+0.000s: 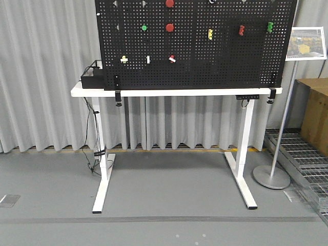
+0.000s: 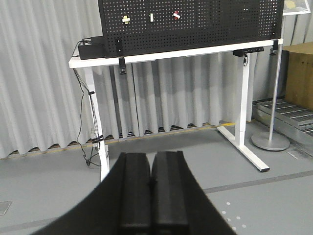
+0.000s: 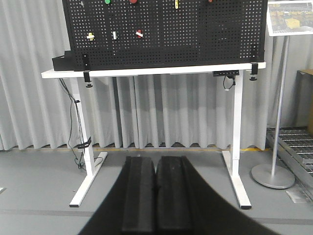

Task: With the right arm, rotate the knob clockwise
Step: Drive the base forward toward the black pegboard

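Note:
A black pegboard (image 1: pixel 205 56) stands upright on a white table (image 1: pixel 154 92). It carries small fittings: two round red knob-like parts (image 1: pixel 169 27), a green one (image 1: pixel 144 27), a yellow-white cross (image 1: pixel 124 59), a red-white one (image 1: pixel 172 59), and yellow, red and green handles to the right. I cannot tell which is the task's knob. My left gripper (image 2: pixel 151 155) is shut and empty, far from the board. My right gripper (image 3: pixel 156 159) is shut and empty, also far back, facing the board (image 3: pixel 195 34). Neither arm shows in the front view.
A black box (image 1: pixel 92 77) sits at the table's left end, with cables hanging down the left leg (image 1: pixel 97 154). A sign on a pole with a round base (image 1: pixel 271 177) stands at the right, beside metal grates (image 1: pixel 302 159) and a cardboard box (image 1: pixel 315 118). Grey curtains hang behind.

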Controlling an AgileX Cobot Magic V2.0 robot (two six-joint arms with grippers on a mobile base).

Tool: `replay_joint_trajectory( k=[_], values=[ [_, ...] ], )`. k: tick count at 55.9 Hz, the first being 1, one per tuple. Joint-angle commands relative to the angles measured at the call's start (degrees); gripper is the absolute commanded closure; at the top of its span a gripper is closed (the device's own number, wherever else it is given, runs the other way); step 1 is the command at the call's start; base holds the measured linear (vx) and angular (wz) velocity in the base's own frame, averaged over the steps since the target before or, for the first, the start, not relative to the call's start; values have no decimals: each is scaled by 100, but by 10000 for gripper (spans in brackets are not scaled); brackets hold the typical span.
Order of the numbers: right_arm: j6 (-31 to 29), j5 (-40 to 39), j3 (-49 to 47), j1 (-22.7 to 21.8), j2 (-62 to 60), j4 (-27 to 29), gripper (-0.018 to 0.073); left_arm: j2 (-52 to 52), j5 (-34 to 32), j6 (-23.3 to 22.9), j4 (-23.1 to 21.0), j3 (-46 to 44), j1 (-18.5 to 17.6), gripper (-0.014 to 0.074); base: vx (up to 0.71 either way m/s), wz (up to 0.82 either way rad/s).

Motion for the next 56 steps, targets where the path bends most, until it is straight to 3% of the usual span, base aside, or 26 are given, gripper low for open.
replay_joint_trajectory(
  k=[1,56],
  values=[
    [-53,-466,32,-4,-54,-16,559,-96,-490,-17,-45,112,-39,594,0,0],
    [-53,-466,32,-4,-54,-16,559,-96,-490,-17,-45,112,-39,594,2,-1]
  ],
)
